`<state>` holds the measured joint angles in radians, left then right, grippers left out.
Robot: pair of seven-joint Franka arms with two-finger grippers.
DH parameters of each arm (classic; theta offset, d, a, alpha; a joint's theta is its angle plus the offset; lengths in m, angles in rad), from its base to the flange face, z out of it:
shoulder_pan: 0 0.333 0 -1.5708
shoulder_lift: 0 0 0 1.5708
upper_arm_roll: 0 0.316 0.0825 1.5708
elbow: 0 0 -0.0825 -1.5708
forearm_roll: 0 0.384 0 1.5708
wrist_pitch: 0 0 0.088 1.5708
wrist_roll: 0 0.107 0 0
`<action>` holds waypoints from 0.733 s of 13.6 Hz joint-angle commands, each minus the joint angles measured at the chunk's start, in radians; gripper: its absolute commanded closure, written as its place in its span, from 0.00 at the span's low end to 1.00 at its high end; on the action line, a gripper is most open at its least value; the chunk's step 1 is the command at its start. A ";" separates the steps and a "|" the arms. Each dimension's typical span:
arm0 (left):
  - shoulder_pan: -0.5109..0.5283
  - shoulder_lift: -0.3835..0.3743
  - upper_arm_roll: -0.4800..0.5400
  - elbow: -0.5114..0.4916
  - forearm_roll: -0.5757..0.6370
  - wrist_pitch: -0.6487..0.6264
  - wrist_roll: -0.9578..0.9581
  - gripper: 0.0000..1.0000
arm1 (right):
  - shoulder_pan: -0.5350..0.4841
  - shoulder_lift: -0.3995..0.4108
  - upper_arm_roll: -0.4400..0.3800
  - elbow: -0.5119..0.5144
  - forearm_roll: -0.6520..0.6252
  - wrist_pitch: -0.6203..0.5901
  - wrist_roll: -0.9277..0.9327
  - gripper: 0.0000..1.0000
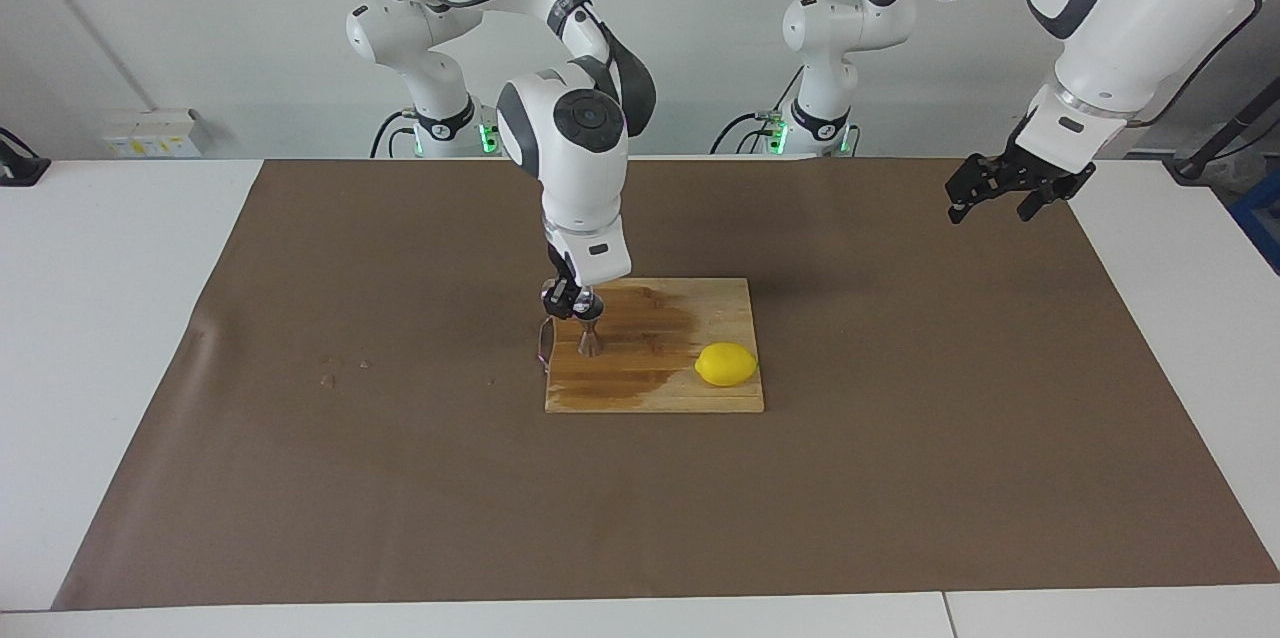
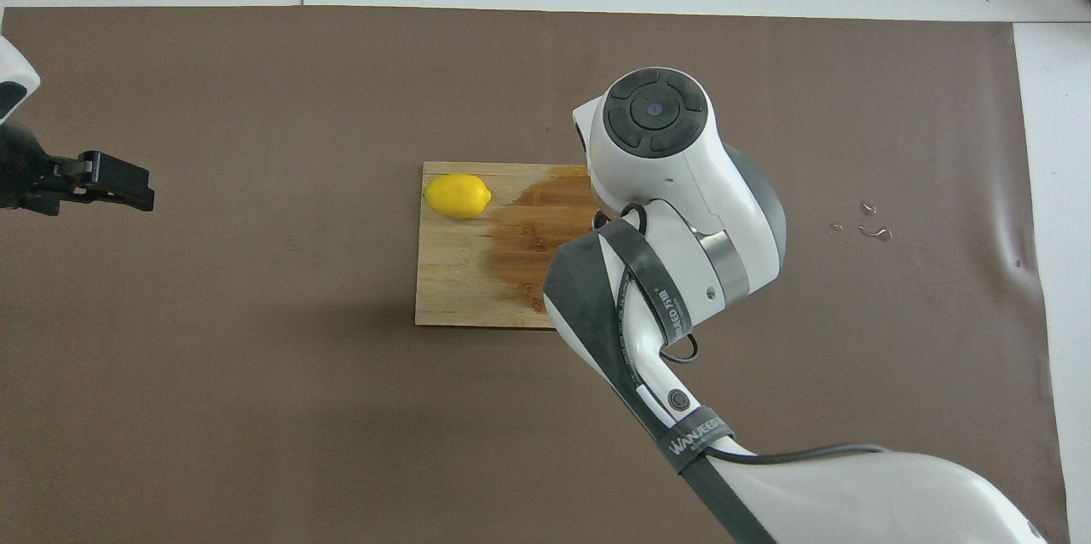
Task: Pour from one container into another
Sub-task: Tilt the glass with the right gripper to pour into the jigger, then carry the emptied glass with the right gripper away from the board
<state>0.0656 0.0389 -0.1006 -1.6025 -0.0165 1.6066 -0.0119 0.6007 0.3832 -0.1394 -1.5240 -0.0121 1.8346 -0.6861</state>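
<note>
Jigger (image 1: 590, 341) stands upright on the wet cutting board (image 1: 720, 398); right gripper (image 1: 572, 303) just above it, clamped on what looks like the tiny glass cup (image 1: 583, 300), hard to see. Keep the cup's lip centred over the jigger mouth and tip slowly. Left gripper (image 1: 1005, 190) waits wide, empty, over the desk's left-arm end.

White arms (image 1: 560, 148) — grey joints, black cables, black end effectors.

We see the small steel hourglass-shaped jigger (image 1: 590, 341) standing upright on the wet wooden cutting board (image 1: 720, 396) near its edge toward the right arm's end, and the tiny clear glass cup (image 1: 585, 303) raised just above it.
</note>
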 commanded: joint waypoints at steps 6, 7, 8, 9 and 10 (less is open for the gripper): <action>0.007 -0.025 -0.002 -0.022 0.010 -0.008 0.001 0.00 | -0.206 -0.158 0.015 -0.007 0.236 -0.023 -0.324 1.00; 0.007 -0.025 -0.002 -0.022 0.010 -0.008 0.000 0.00 | -0.255 -0.162 0.015 -0.012 0.286 -0.023 -0.401 1.00; 0.007 -0.025 -0.002 -0.022 0.010 -0.008 0.001 0.00 | -0.309 -0.164 0.015 -0.022 0.328 -0.021 -0.471 1.00; 0.007 -0.025 -0.002 -0.022 0.010 -0.008 0.001 0.00 | -0.359 -0.168 0.015 -0.044 0.358 -0.011 -0.542 1.00; 0.007 -0.025 -0.002 -0.022 0.010 -0.008 0.001 0.00 | -0.418 -0.175 0.015 -0.076 0.394 -0.005 -0.622 1.00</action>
<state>0.0656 0.0389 -0.1006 -1.6025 -0.0165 1.6066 -0.0119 0.2705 0.2303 -0.1414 -1.5307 0.3154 1.8112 -1.1871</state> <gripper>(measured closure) 0.000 0.507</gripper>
